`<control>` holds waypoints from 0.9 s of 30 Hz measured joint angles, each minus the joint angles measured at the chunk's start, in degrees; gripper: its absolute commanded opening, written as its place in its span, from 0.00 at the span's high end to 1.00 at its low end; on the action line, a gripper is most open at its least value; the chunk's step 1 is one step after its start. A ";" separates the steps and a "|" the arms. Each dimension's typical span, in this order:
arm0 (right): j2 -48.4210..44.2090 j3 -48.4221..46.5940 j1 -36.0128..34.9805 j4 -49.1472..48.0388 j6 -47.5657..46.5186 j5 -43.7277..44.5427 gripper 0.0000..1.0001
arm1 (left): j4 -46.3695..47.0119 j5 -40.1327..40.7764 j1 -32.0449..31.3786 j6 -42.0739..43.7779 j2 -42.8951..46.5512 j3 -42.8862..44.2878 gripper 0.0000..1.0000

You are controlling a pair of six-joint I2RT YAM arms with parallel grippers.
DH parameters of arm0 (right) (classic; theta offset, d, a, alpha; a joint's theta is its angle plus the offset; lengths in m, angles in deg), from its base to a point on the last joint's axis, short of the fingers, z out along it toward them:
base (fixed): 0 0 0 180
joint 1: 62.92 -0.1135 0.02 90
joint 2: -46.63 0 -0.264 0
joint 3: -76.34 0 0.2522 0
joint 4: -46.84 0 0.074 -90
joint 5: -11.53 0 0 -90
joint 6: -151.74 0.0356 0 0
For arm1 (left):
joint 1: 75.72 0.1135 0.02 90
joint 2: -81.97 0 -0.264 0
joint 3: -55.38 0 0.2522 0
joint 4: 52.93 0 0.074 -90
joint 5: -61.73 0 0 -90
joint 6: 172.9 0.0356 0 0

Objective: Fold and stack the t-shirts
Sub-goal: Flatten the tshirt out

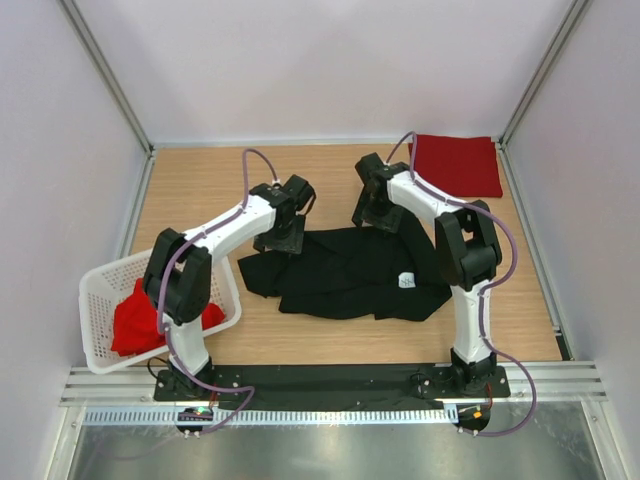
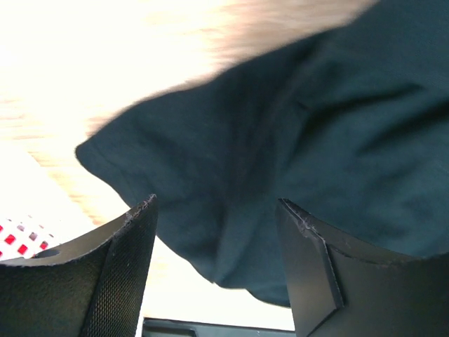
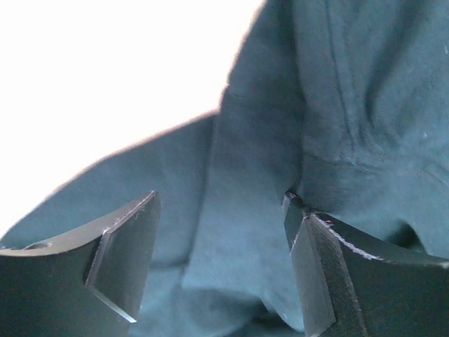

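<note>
plain black cotton t-shirt (image 1: 350,275), crumpled, runs 9-to-3 | I see it at 6 o'clock of both pincers — left gripper (image 1: 280,240), right gripper (image 1: 378,218) gaping, empty

Left gripper (image 2: 217,207): both fingers (image 2: 116,281) enter from 6 o'clock, jaws wide apart, nothing clamped between them. Black t-shirt (image 2: 302,133): rumpled, fills the field from 1 to 5 o'clock, with a rounded edge reaching 9 o'clock. Wooden table (image 2: 98,63): overexposed, from 9 to 12 o'clock. White lattice basket (image 2: 21,235): at 8 o'clock, red showing through its holes.
</note>
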 measured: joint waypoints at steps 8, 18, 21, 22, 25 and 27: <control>1.90 -1.49 -0.66 0.48 2.47 3.34 0.57 | 3.52 -3.61 3.72 0.52 -0.81 -2.89 0.60; 1.92 -0.87 -0.63 0.15 2.51 4.33 0.56 | 6.12 -7.08 3.58 0.26 -1.01 -4.20 0.71; 2.10 -0.87 -0.63 0.15 1.75 4.07 0.83 | 6.95 -8.07 3.58 -0.26 -0.11 -6.08 0.84; 2.23 -0.87 -0.63 0.17 1.73 4.04 0.91 | 7.52 -8.52 3.58 -0.46 0.35 -7.08 0.87; 2.45 -0.87 -0.63 0.28 1.66 4.35 0.99 | 8.48 -9.40 3.58 -1.29 1.66 -9.53 0.99; 2.38 -0.87 -0.66 0.46 1.66 4.83 0.99 | 8.74 -9.55 3.54 -1.60 3.17 -11.04 1.00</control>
